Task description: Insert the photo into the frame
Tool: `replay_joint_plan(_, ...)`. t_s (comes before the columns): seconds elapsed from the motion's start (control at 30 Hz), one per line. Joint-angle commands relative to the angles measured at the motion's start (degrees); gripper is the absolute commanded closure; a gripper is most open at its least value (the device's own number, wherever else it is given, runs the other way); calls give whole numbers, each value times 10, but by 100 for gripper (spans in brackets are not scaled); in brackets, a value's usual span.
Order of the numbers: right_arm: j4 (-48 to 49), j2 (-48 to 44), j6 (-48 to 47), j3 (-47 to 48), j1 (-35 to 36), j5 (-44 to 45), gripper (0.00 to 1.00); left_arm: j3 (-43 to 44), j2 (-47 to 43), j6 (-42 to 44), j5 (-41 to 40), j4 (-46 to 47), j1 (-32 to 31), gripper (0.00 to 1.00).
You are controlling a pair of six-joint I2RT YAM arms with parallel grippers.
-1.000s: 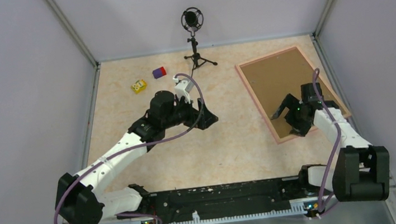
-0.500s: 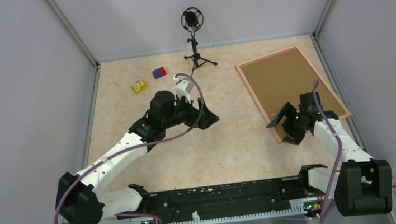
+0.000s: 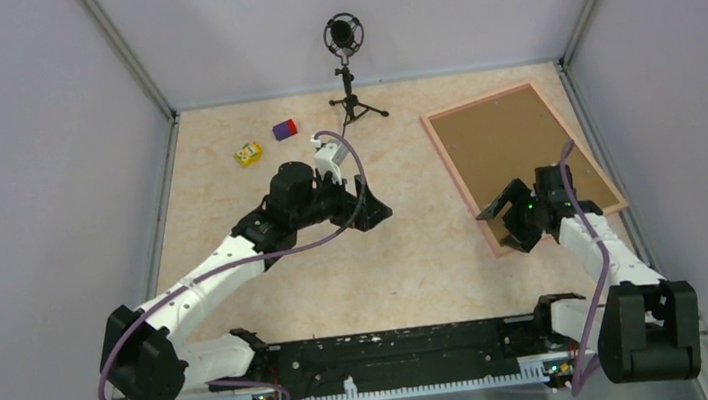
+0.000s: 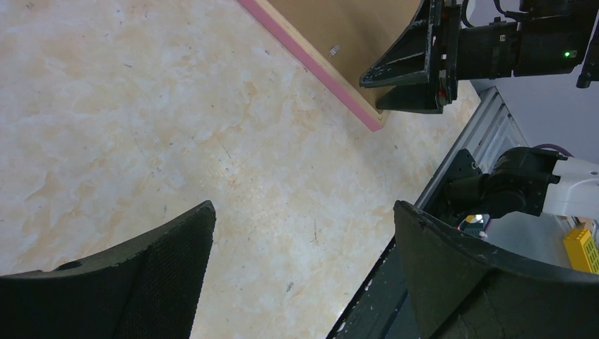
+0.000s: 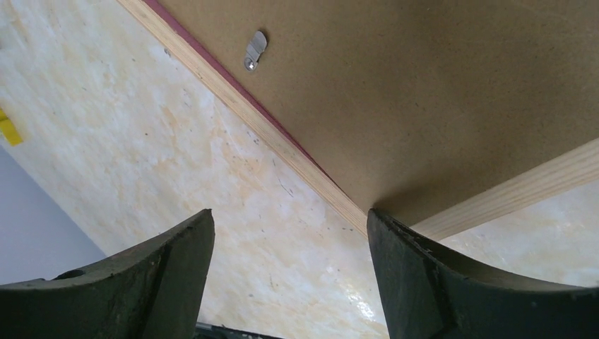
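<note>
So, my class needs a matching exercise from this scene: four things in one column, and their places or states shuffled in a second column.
Things:
1 frame
2 microphone
3 yellow block
4 right gripper

Places or states:
A far edge, middle
B open, at the frame's near corner
C lying back-up at the right
D far left, near the purple-and-red block

Pairs: 1-C, 2-A, 3-D, 4-B
</note>
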Motion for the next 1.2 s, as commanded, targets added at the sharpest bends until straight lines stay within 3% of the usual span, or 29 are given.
replay_joint_plan(0.0,43,8,5,-39,5,51,22,-4,-5,-2,6,22,1,1)
replay_joint_plan(0.37,-52,-57,-6,-18,5,89,21,-3,0,-6,12,27,1,1)
replay_joint_plan(0.73,32,-23,9,-64,4,64,22,-3,-1,-2,6,22,1,1)
replay_joint_plan(0.97,91,-75,11,-96,0,92,22,-2,1,0,7,20,0,1)
replay_joint_plan(1.17,16,-53,-154,21,1,68,16,-1,4,-3,11,23,1,1)
